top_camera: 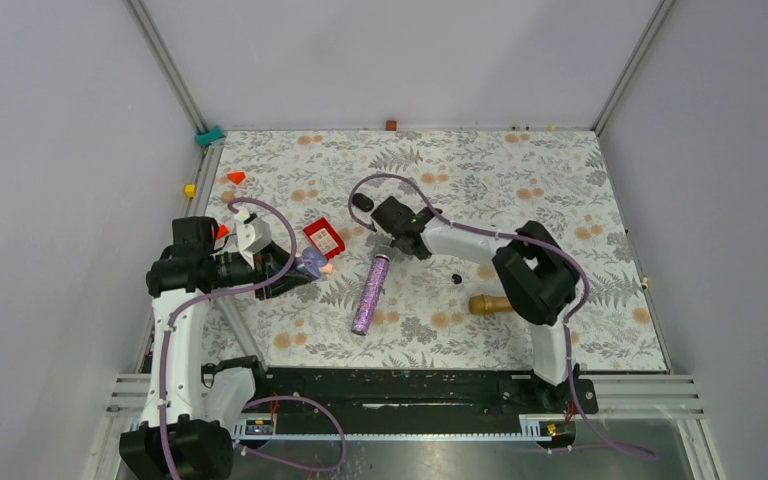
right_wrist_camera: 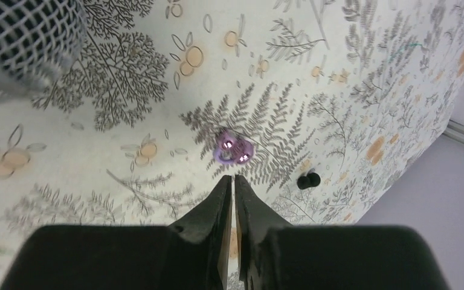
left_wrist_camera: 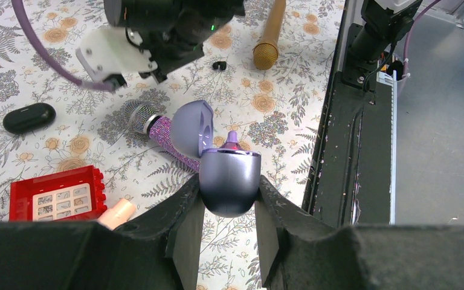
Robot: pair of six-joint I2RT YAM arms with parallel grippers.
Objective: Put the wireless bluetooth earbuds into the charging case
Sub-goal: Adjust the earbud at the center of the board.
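My left gripper (top_camera: 303, 270) is shut on the base of an open lilac charging case (top_camera: 312, 262), held above the cloth. In the left wrist view the case (left_wrist_camera: 229, 172) sits between my fingers (left_wrist_camera: 184, 205) with its lid (left_wrist_camera: 194, 124) swung back. A small purple tip (left_wrist_camera: 232, 139) stands in its base. My right gripper (top_camera: 398, 243) is shut and empty. Its tips (right_wrist_camera: 234, 179) are just short of a small purple bud-like piece (right_wrist_camera: 232, 150) lying on the cloth. One tiny black earbud (right_wrist_camera: 308, 179) lies to its right, also seen from above (top_camera: 456, 279) and in the left wrist view (left_wrist_camera: 219, 64). A second black earbud is not visible.
A glittery purple microphone (top_camera: 371, 292) lies mid-table, its mesh head (right_wrist_camera: 18, 42) near my right gripper. A gold microphone (top_camera: 490, 304) lies at the right. A black oval capsule (top_camera: 361, 201) lies further back. A red block (top_camera: 324, 238) lies beside the case.
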